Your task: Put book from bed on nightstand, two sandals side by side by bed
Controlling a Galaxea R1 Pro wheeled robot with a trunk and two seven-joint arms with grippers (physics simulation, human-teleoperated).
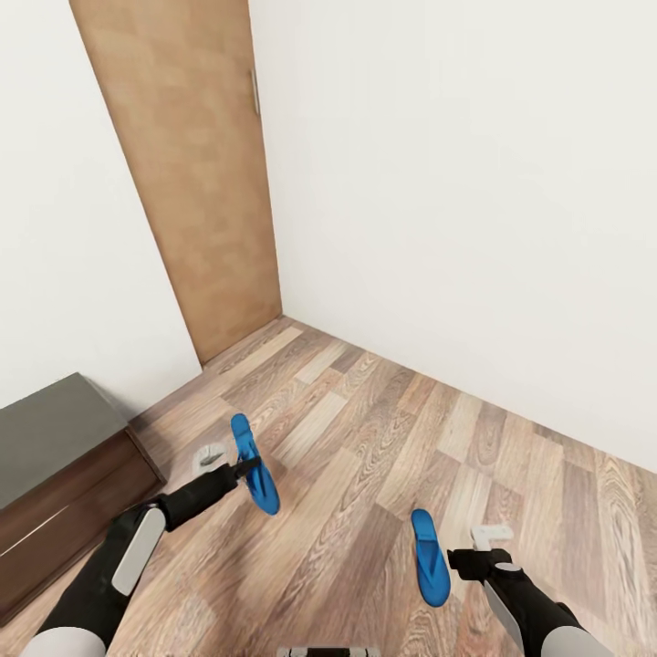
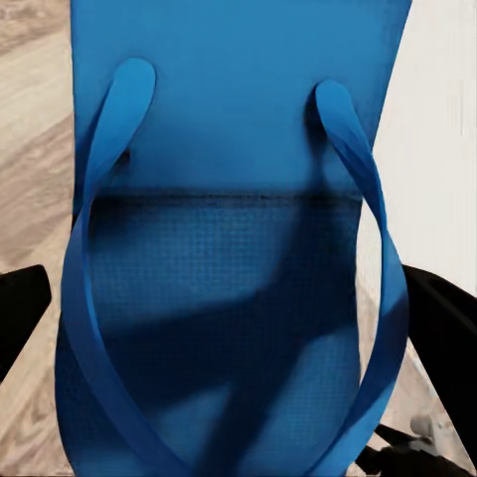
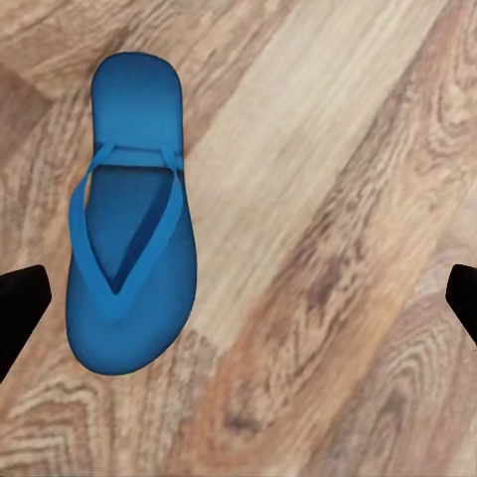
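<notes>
My left pincer (image 1: 245, 468) grips one blue sandal (image 1: 255, 464), its fingers clenched on the sandal's side so that it hangs above the wood floor (image 1: 365, 438), turned on edge. In my left wrist camera the same sandal (image 2: 234, 248) sits right up against the lens, straps facing me, with a dark finger (image 2: 22, 308) at each side of it.

The other sandal (image 1: 429, 557) lies flat on the floor to the right and nearer to me, just left of my right pincer (image 1: 464, 564). That pincer is released: in the right wrist camera its two black fingertips (image 3: 20, 313) stand wide apart over bare planks, with the sandal (image 3: 131, 219) lying between them, sole down and straps up.

At far left stands a brown cabinet with a grey top (image 1: 55, 438), and a wooden door (image 1: 192, 173) sits in the far white wall (image 1: 438, 182).
</notes>
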